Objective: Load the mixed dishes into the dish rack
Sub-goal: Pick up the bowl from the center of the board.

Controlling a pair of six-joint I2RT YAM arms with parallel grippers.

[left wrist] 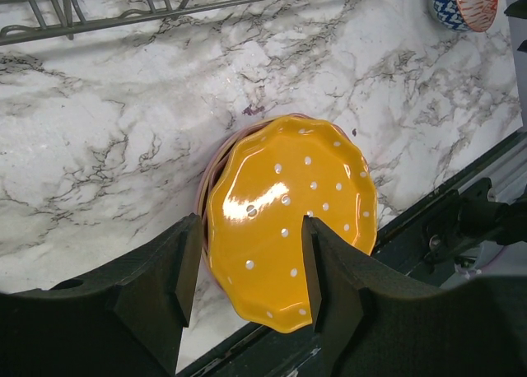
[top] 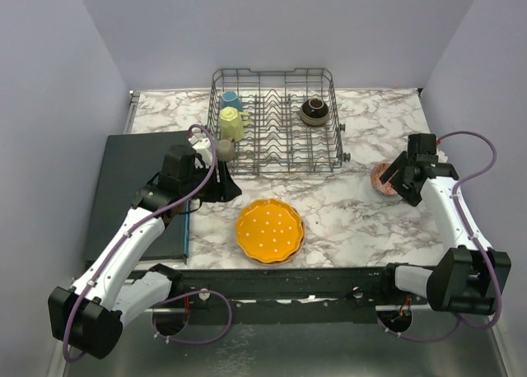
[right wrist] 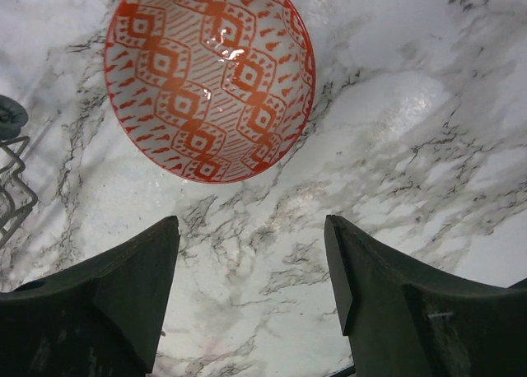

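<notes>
At right of frame, right gripper (right wrist: pixel 251 229) gapes empty beside patterned bowl (right wrist: pixel 210 76); left gripper (left wrist: pixel 251 229), half-open, empty, faces orange plate (left wrist: pixel 288 221).

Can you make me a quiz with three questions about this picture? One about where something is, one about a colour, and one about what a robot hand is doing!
1. Where is the dark brown bowl?
A) in the dish rack
B) on a shelf
C) on the floor

2. What colour are the dots on the orange plate?
A) black
B) white
C) blue

3. What is the left gripper doing?
A) it is shut tight
B) it is holding a spoon
C) it is open and empty

Answers:
1 A: the bowl sits inside the rack, at its far right.
2 B: white dots are spread across the plate.
3 C: its fingers stand apart with nothing held between them.
</notes>
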